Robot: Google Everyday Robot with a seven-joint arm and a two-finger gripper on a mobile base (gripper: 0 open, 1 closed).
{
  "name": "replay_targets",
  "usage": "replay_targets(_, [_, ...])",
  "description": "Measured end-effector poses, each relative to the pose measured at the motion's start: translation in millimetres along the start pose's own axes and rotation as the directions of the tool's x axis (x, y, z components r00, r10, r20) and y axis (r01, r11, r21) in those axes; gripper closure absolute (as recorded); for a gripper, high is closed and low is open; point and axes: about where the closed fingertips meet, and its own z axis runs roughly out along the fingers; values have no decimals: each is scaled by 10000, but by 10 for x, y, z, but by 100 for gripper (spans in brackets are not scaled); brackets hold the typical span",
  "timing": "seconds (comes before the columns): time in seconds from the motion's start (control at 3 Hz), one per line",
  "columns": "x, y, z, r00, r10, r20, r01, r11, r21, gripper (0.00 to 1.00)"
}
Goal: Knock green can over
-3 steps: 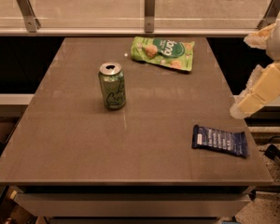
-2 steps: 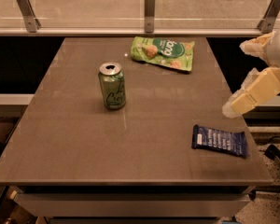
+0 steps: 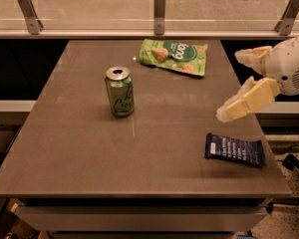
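The green can (image 3: 120, 92) stands upright left of the middle of the brown table (image 3: 89, 153). It is light green with a silver top and dark script on its side. My gripper (image 3: 231, 86) reaches in from the right edge of the view, hovering above the table's right side, well to the right of the can and apart from it. Its two cream fingers (image 3: 246, 99) are spread apart with nothing between them.
A flat green snack bag (image 3: 175, 56) lies at the back of the table. A dark blue snack packet (image 3: 234, 150) lies near the front right, just below the gripper. A glass railing with metal posts (image 3: 160, 5) runs behind the table.
The gripper has moved left, further in over the table's right side, towards the can. The can and both packets have not moved.
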Motion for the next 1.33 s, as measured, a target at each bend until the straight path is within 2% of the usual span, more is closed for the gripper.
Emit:
replay_targets(0.67, [-63, 5, 13, 9993, 1, 369, -2, 10000, 41, 0])
replay_targets(1.33, [-94, 48, 306, 9912, -76, 1318, 67, 9999, 78, 0])
